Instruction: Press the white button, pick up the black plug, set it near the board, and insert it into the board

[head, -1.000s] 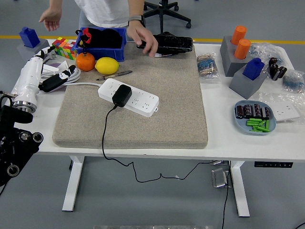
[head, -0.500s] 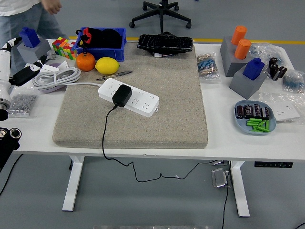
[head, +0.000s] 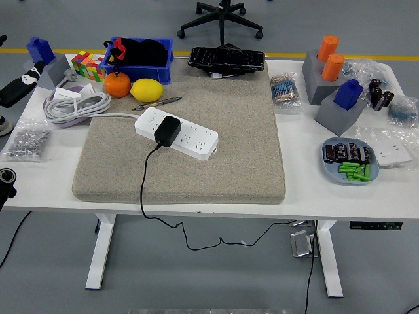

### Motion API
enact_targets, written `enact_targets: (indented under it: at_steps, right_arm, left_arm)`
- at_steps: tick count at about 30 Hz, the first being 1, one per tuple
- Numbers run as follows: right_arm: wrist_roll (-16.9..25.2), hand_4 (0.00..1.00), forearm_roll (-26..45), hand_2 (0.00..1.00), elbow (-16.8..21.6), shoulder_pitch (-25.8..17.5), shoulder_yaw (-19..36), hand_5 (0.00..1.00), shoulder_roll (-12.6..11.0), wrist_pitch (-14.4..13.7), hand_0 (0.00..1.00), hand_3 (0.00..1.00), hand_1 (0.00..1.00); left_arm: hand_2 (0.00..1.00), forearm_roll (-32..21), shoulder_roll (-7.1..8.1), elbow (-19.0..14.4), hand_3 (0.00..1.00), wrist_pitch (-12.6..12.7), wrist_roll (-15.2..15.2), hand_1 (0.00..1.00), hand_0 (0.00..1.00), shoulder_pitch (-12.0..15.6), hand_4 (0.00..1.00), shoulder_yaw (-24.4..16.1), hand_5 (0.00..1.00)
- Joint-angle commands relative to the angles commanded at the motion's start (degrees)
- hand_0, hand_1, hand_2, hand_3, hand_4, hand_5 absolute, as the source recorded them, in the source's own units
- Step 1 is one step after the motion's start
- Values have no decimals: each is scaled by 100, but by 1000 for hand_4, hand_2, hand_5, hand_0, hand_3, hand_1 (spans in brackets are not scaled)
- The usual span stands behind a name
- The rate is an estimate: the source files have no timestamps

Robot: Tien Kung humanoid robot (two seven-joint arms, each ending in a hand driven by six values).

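Grey floor beyond, and a white table (head: pixel 308 196) under me carrying a big beige felt mat (head: pixel 216 137). On that mat lies the white power strip board (head: pixel 177 133), set at a slant, and the black plug (head: pixel 168 130) sits in it, seated near its left end, with its thin black cable (head: pixel 143 190) trailing off the mat's front edge and down under the table. The strip's own white cord (head: pixel 77 106) coils up at the left. Behind the strip I see a black pen (head: pixel 157 103), a yellow lemon (head: pixel 147 89) and an orange fruit (head: pixel 118 84) side by side, and a blue plastic bin (head: pixel 139 62) at the far edge. My left arm barely shows at the left border, only a black piece (head: pixel 14 91) and a joint lower down (head: pixel 5 178); whether those fingers are spread or curled, I can't tell. My right hand is out of sight.
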Motion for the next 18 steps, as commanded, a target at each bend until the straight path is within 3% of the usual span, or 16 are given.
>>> enact_targets:
  at_steps: [18]
  right_arm:
    - [-38,644,-192,589,-84,19,312,343,53,71,702,589,615]
  left_arm:
    - [886,-14,-49,-172,868,-139,31,911,918,312,850,-252,571]
